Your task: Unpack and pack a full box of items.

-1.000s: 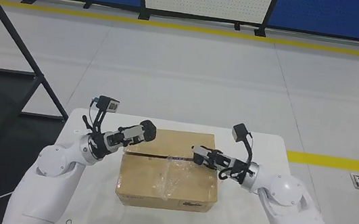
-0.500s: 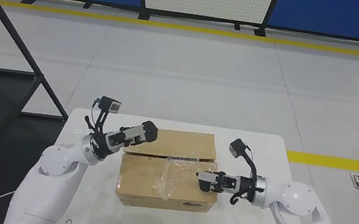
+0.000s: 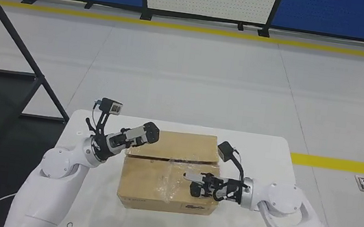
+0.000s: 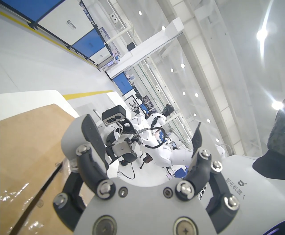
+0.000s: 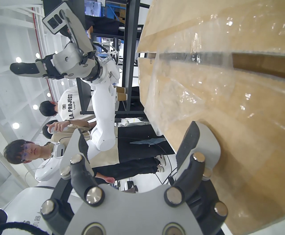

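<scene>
While the taped cardboard box (image 3: 152, 179) sits closed at lower centre of the frame on the white table (image 3: 263, 152), we see our left gripper (image 3: 149, 133) spread empty at its upper-left corner and our right gripper (image 3: 192, 183) spread empty over its lid.

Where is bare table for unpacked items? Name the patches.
Bare table lies right of the box, toward the far right corner, and along its near side. Crowded: the box top under the right gripper, its far left corner by the left gripper.
</scene>
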Available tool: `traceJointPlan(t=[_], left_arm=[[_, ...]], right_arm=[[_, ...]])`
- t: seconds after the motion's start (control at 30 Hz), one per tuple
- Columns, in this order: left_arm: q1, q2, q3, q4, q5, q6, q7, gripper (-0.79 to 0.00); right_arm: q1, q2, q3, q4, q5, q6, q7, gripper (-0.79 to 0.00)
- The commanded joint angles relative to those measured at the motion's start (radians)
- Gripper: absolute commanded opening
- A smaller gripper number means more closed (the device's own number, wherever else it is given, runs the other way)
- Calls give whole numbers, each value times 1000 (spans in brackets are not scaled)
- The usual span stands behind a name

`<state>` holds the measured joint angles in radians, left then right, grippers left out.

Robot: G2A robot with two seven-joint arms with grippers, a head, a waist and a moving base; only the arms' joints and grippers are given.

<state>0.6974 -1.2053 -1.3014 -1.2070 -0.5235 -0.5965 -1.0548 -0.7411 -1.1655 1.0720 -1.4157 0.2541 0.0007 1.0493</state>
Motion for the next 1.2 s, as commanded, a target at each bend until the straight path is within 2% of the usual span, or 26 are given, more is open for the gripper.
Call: traceJointPlan(t=[0.0, 0.4, 0.87, 0.9, 0.93, 1.0, 1.03, 1.17], left_arm=[[1, 1, -1, 0, -3, -3, 1, 0], [-2, 6, -4, 16, -23, -17, -2, 0], [3, 11, -6, 13, -36, -22, -2, 0], [2, 12, -5, 12, -35, -22, -4, 0], [2, 12, -5, 12, -36, -22, -4, 0], [2, 12, -3, 12, -38, -23, -5, 0], [2, 12, -3, 12, -39, -23, -4, 0], [2, 14, -3, 12, -68, -20, -24, 0]], right_arm=[[9, -3, -12, 9, 3, 4, 0, 0], [57, -28, -65, 62, 79, -39, -15, 0], [117, -48, -119, 111, 48, -119, 7, 0], [121, -48, -122, 113, 19, -110, -12, -25], [122, -48, -126, 109, 3, -103, -24, -108], [123, -49, -129, 105, -15, -94, -37, -351], [124, -48, -128, 105, -31, -88, -48, -406], [118, -45, -120, 89, -86, -61, -90, -493]])
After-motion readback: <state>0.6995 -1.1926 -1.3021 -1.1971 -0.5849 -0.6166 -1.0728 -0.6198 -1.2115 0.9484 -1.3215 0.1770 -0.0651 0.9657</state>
